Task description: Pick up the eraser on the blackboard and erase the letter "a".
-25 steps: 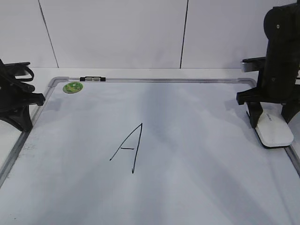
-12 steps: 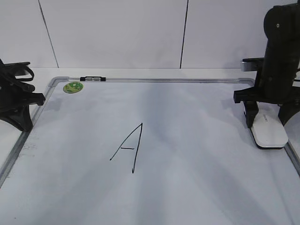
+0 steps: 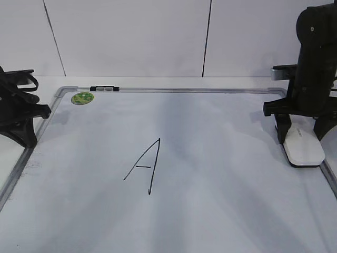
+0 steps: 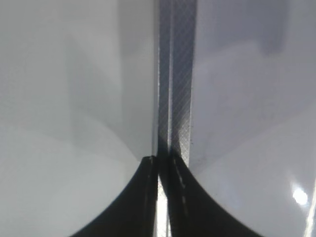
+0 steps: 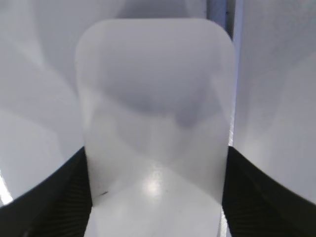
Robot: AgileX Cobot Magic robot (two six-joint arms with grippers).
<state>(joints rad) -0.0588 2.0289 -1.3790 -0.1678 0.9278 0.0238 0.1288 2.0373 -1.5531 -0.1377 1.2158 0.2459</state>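
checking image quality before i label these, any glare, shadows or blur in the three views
Exterior view: sharp; soft shadow bands fall across the board, no hard glare. Left wrist view: blurry close-up of the board's frame, with a small bright glare spot at lower right and the left hand as a dark shape. Right wrist view: the eraser fills the frame, soft-focused, with a glare spot and shadow on its top.

Behind the counter [image 3: 158,81] we see a pale wall [image 3: 131,37] of flat panels, split by two thin dark seams [image 3: 207,37], one left of centre and leaning, one right of centre and nearly upright. The counter itself shows as a white strip at the wall's foot. Light is soft and even, and faint broad shadows fall in front of the wall.
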